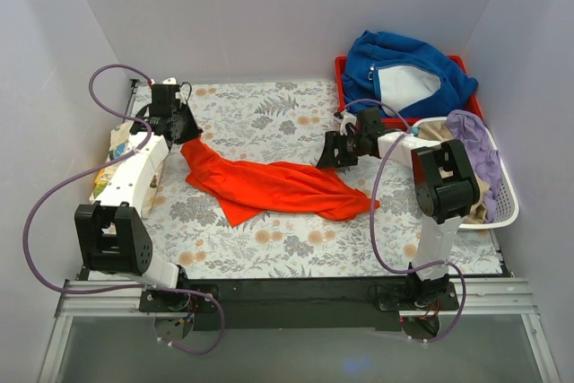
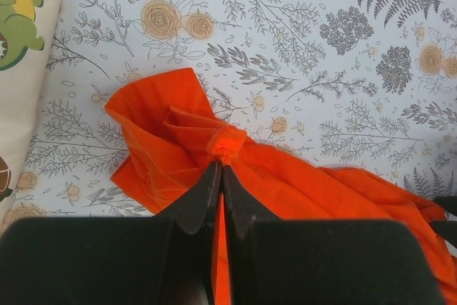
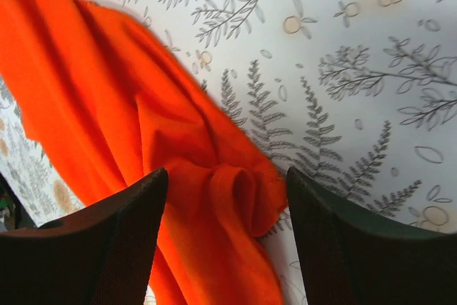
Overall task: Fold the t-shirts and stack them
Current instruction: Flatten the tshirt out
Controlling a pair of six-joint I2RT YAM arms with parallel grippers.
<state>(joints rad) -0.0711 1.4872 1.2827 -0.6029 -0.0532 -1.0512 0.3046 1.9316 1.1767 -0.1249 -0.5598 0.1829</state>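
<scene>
Your left hand (image 2: 221, 168) is pinched tight on the orange-red t-shirt (image 1: 269, 186): in the L wrist view both fingers meet at a small knot of cloth, no gap between them. That grip sits at the shirt's far-left end, where the fabric fans out into a few raised folds. The rest of the shirt lies crumpled in a long diagonal band across the middle of the table (image 1: 269, 114), running from far-left toward near-right, not flat and not folded. Your right hand (image 3: 227, 189) is spread wide, one finger on each side of a rolled bunch of orange cloth at the shirt's right part; can't tell from the R wrist view whether the fingers touch it. The cream dinosaur-print t-shirt (image 1: 109, 154) lies at the table's left edge, partly hidden under the L arm, well apart from the orange one's main body. Far right, a thick blue garment (image 1: 404, 65) w/ white lining is heaped on a red bin (image 1: 342, 78). Just beside it, nearer you, a white basket (image 1: 507, 213) holds a purple cloth (image 1: 480, 145) and sth beige.
</scene>
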